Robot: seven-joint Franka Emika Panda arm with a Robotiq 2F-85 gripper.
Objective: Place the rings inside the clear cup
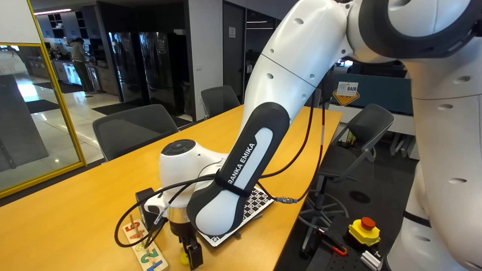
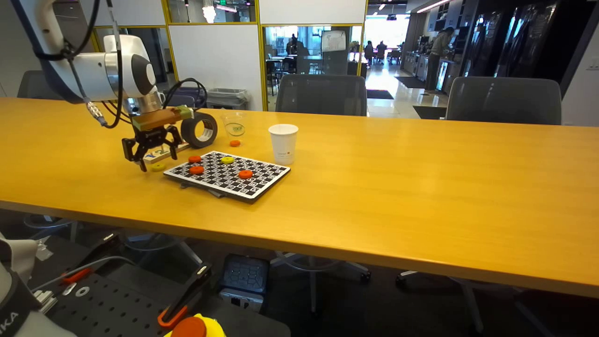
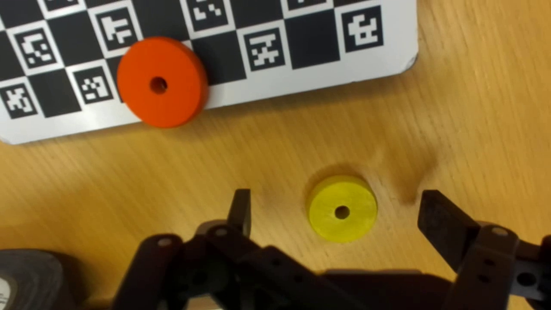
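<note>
My gripper (image 3: pixel 335 202) is open and empty, its fingers apart on either side of a yellow ring (image 3: pixel 342 209) on the table, touching nothing. In an exterior view the gripper (image 2: pixel 158 161) hangs just above this yellow ring (image 2: pixel 158 166). Three orange-red rings lie on the checkered board: one at the far edge (image 2: pixel 194 159), one near the left corner (image 2: pixel 196 170), one toward the right (image 2: pixel 245 174). One shows large in the wrist view (image 3: pixel 162 82). The clear cup (image 2: pixel 234 124) stands behind the board; an orange-red ring (image 2: pixel 235 143) shows at its bottom, seemingly inside.
The checkered board (image 2: pixel 224 191) also bears a yellow ring (image 2: pixel 227 160). A white cup (image 2: pixel 283 144) stands by its far right edge. A black tape roll (image 2: pixel 189 131) stands upright beside the clear cup. A wooden number board (image 1: pixel 145 246) lies next to the gripper.
</note>
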